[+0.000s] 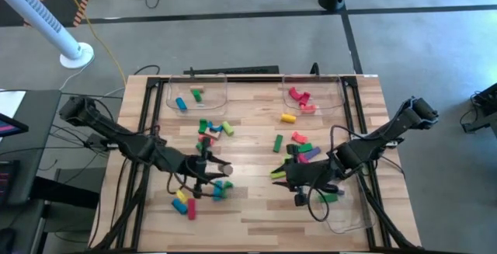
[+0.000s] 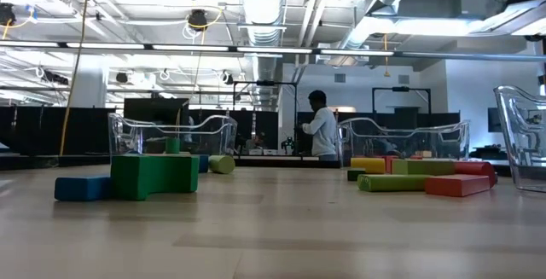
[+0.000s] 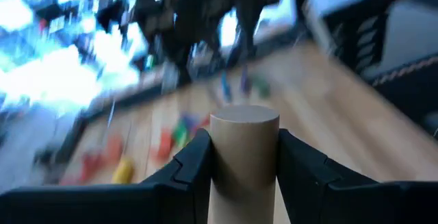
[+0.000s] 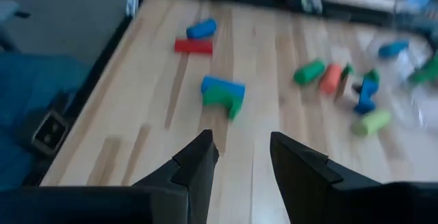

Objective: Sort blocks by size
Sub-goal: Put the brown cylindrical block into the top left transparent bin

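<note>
The left claw [image 3: 243, 176] is clamped on an upright tan cylinder [image 3: 244, 152], held over the wooden surface [image 1: 248, 200] near its front left, beside a small cluster of blocks [image 1: 186, 202]. The right claw [image 4: 243, 159] hangs with its fingers apart and nothing between them, above bare wood near the front right; more blocks [image 1: 299, 149] lie scattered either side of mid-surface.

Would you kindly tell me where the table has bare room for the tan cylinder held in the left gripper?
Bare wood lies along the near edge, between the left gripper and right gripper. The centre is mostly bare too, with blocks in groups to its left and right; both far clear trays hold blocks.
</note>
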Controlling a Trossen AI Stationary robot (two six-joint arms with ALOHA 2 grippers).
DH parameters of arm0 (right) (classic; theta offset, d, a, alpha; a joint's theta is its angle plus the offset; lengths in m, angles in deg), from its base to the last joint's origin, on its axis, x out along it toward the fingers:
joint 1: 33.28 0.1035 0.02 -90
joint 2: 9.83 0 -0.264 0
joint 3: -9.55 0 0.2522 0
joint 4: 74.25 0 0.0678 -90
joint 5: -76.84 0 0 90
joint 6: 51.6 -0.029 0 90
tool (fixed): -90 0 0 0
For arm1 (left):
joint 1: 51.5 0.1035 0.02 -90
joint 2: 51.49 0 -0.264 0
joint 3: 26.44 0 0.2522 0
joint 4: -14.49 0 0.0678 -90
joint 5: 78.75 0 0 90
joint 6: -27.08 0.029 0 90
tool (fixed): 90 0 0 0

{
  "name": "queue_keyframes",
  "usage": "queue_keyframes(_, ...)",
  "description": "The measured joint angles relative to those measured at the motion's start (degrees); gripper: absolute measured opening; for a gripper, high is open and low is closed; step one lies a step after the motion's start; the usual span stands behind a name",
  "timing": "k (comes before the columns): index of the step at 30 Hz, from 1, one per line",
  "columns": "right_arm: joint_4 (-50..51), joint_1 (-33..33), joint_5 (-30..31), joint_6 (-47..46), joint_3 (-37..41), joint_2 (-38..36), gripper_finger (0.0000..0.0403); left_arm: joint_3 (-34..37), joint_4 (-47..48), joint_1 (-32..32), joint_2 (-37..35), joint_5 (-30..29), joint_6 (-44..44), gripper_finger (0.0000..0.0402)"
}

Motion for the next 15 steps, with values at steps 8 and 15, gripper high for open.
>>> queue_keyframes(8,-16.99,-3.35,-0.04,14.91,0.0,8.29,0.0182,2.41,-10.69,3.15,0.08,9.53,4.82,0.0122)
queue_keyframes(15,-26.27,-6.44,-0.06,20.15,0.02,10.24,0.024,6.76,-17.9,6.69,0.12,17.57,4.83,0.0122)
